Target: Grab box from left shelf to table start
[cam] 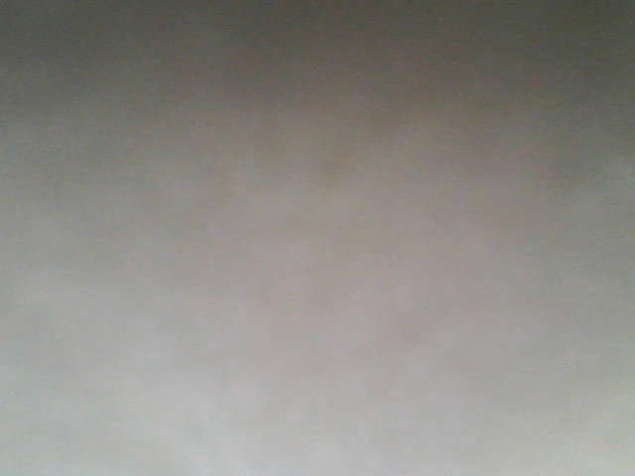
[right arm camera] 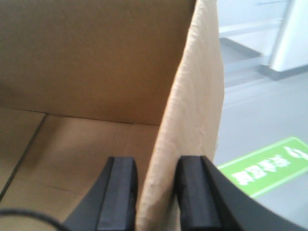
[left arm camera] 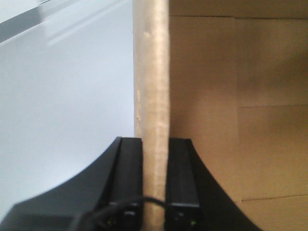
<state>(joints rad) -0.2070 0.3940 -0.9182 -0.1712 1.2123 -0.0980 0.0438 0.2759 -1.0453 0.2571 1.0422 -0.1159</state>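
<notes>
Grey floor [right arm camera: 250,120] beneath. Pinching thin cardboard box [left arm camera: 151,86] walls with left fingers [left arm camera: 129,178] and right fingers [right arm camera: 195,192]; could buckle or slip under load.

Warehouse-like hall: grey floor [right arm camera: 262,120], green floor marking [right arm camera: 267,166].

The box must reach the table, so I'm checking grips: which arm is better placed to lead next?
Left, slightly. The left gripper has the box wall running straight through its grip; the right gripper also straddles a wall, but that one leans across the gap. Both likely move together.
</notes>
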